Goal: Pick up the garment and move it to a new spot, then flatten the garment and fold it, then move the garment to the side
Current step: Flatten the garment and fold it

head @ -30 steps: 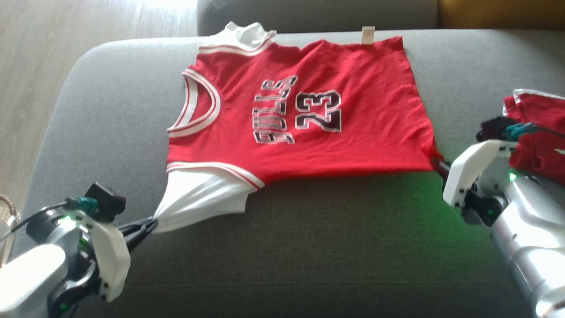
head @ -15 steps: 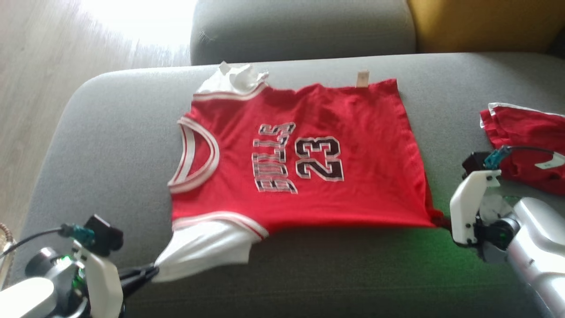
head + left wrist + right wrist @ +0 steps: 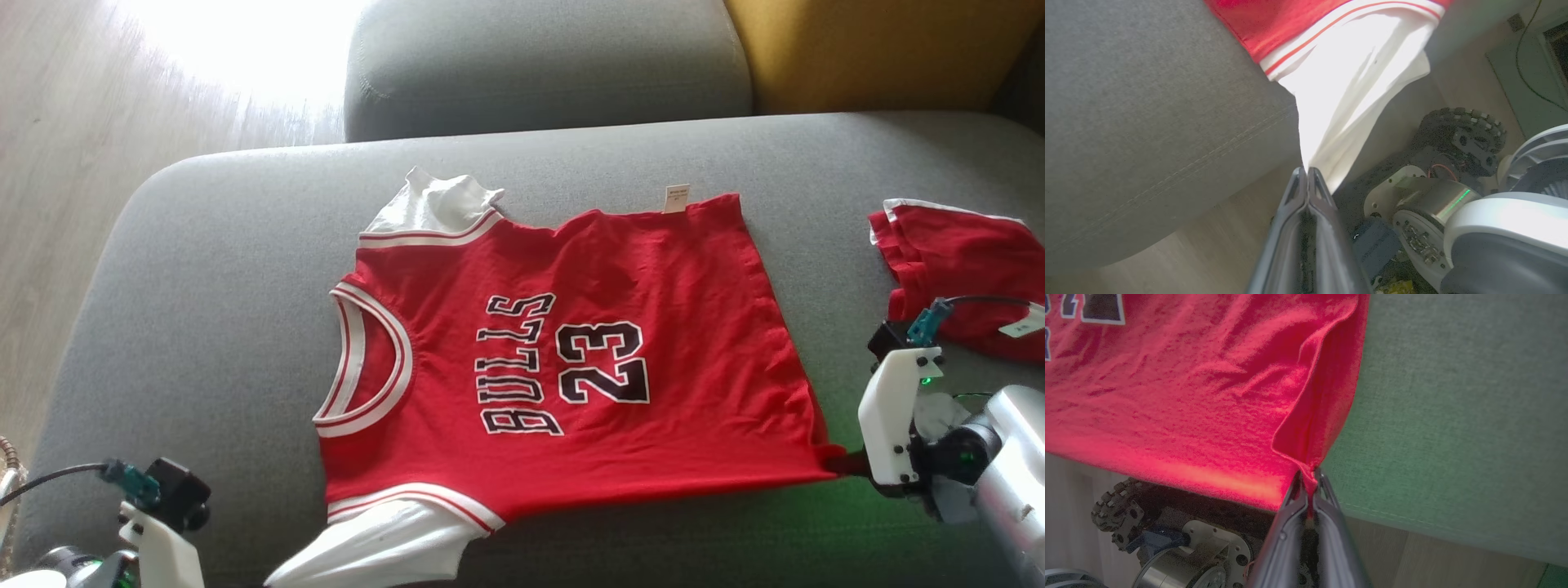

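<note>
A red "BULLS 23" jersey (image 3: 571, 367) with white sleeves lies spread on the grey sofa seat (image 3: 204, 286), its near edge at the cushion's front. My left gripper (image 3: 1307, 173) is shut on the tip of the near white sleeve (image 3: 1355, 81), beyond the cushion's front seam. In the head view that sleeve (image 3: 375, 555) runs off the bottom edge. My right gripper (image 3: 1308, 477) is shut on the jersey's near hem corner (image 3: 1310, 428); in the head view it (image 3: 849, 464) sits at the jersey's lower right corner.
A second red garment (image 3: 955, 269) lies folded on the seat at the right. A grey back cushion (image 3: 539, 65) and a yellow cushion (image 3: 865, 49) stand behind. Wooden floor (image 3: 98, 122) lies to the left. The robot's base and wheel (image 3: 1457, 134) sit below the cushion's front.
The head camera has tilted, so the whole scene shifted down the picture. Both grippers, still holding the sleeve and hem corner, have drawn the jersey toward the cushion's front edge.
</note>
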